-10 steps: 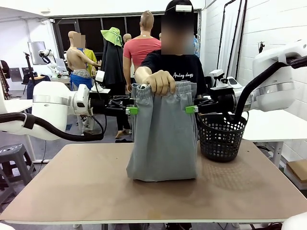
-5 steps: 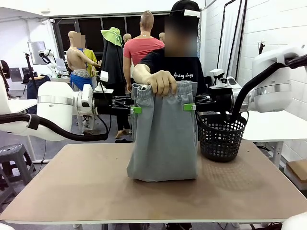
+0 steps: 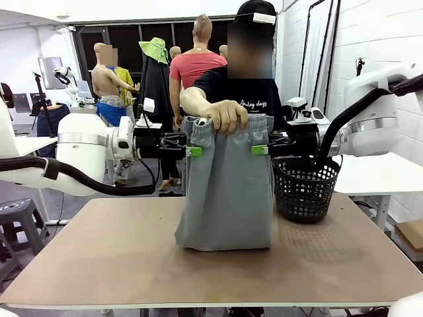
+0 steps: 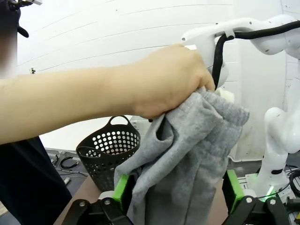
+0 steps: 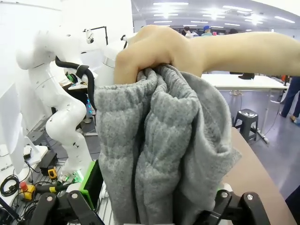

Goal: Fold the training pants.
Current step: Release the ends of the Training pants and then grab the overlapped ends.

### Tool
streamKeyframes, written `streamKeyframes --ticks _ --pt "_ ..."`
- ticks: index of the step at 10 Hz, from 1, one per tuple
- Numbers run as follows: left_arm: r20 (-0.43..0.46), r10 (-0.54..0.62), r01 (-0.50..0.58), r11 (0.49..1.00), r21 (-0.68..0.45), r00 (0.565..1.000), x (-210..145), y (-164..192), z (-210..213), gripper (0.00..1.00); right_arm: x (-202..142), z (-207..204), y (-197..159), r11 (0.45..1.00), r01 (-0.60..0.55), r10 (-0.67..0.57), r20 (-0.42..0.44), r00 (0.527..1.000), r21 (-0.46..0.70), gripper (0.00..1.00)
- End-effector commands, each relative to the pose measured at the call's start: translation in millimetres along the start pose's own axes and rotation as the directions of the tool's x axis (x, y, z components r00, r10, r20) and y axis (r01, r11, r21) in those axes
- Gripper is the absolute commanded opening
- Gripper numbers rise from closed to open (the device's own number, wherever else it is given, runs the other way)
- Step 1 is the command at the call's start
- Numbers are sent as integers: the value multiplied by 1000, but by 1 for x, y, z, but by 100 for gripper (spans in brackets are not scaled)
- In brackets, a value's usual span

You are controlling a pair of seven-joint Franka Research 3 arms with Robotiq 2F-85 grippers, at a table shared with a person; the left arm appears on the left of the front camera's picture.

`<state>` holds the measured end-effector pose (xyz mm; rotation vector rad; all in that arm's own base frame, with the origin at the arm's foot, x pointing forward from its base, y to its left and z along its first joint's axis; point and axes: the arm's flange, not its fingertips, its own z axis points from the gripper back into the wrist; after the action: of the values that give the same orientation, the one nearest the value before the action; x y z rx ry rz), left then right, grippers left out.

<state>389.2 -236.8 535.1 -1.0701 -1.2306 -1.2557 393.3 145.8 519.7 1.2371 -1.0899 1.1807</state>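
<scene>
A person's hand [image 3: 225, 115] holds the light grey training pants [image 3: 226, 191] up by the bunched waistband, and the lower end rests on the table [image 3: 99, 251]. My left gripper [image 3: 193, 151] is at the pants' left edge just below the waistband, and my right gripper [image 3: 259, 150] is at the right edge. Both are open. In the left wrist view the training pants [image 4: 187, 154] hang between the spread green fingers [image 4: 121, 190] of my left gripper [image 4: 177, 194]. The right wrist view has the training pants [image 5: 159, 140] between the wide fingers of my right gripper [image 5: 154, 201].
A black mesh basket [image 3: 305, 188] stands on the table right of the pants, close under my right arm. The person stands at the far edge behind the pants. The table's front and left areas lie bare.
The left gripper has moved slightly inward, rightward, with its green pads at the pants' left edge, and the right one has hardly moved. The person's hand still holds the waistband at about the same height.
</scene>
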Motion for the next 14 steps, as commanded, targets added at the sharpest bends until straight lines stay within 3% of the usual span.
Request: streamKeyframes --ticks 1,5,14 --pt "2 24 -24 998 -54 1000 6 0 -5 100 1 -10 -13 999 -22 22 18 1000 -28 100" --pt "-5 63 -62 998 8 998 -4 6 -19 100 5 -17 -14 1000 -24 23 50 998 7 100" --pt "8 69 -69 997 -21 998 -7 8 -48 100 -5 -37 -19 1000 4 -5 30 1000 27 100"
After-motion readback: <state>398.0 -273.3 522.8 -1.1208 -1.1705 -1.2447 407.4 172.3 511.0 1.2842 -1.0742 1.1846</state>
